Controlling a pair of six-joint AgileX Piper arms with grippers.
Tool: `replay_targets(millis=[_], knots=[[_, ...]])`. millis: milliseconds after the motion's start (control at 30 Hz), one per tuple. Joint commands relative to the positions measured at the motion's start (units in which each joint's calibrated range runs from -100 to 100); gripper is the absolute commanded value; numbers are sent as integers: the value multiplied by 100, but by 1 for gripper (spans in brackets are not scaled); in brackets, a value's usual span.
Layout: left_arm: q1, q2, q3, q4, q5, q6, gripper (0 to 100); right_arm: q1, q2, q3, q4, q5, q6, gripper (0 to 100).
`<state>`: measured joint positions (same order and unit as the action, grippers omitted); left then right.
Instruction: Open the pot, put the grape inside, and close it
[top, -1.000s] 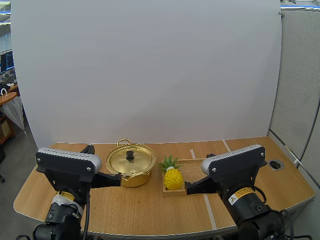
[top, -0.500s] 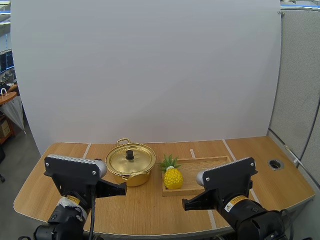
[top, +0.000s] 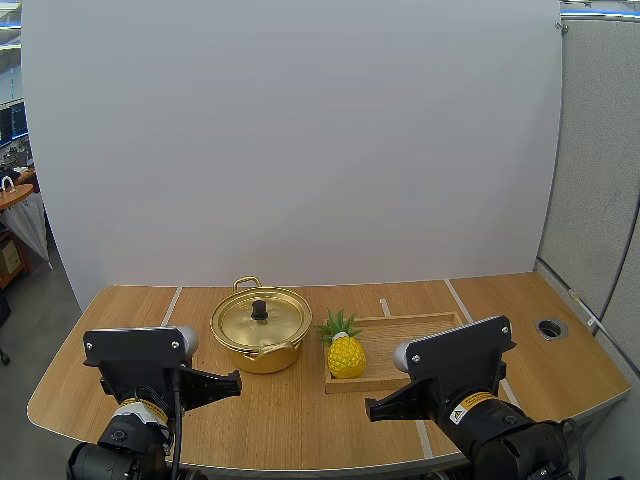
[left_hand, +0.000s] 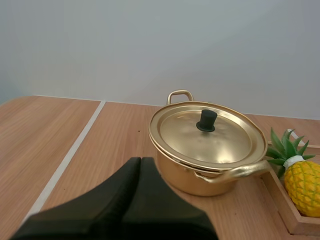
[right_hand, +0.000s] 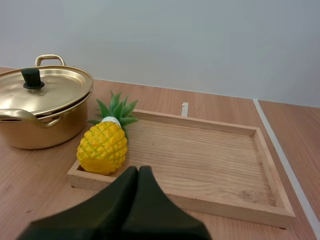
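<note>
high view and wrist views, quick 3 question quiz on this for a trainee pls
1. True or false: the lid sits on the pot.
2. Which fruit is in the wooden tray? A) grapes B) pineapple C) banana
3. Fill in: the fingers of the left gripper and of the right gripper are both ____ (open or shut).

Key: 1 true; 2 B; 3 shut, each pair lies together as one dark wedge, holding nothing.
</note>
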<state>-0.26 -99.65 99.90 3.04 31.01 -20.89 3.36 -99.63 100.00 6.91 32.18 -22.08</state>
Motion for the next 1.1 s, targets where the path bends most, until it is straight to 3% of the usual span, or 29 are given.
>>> replay_targets(millis=[0,1067], knots=[[-20,-35,10,78,0,-67,0,-26,-37,0,12,-21,-29,0],[-20,-35,10,67,98,-194,0,-26,-37,0,12,4,-29,0]])
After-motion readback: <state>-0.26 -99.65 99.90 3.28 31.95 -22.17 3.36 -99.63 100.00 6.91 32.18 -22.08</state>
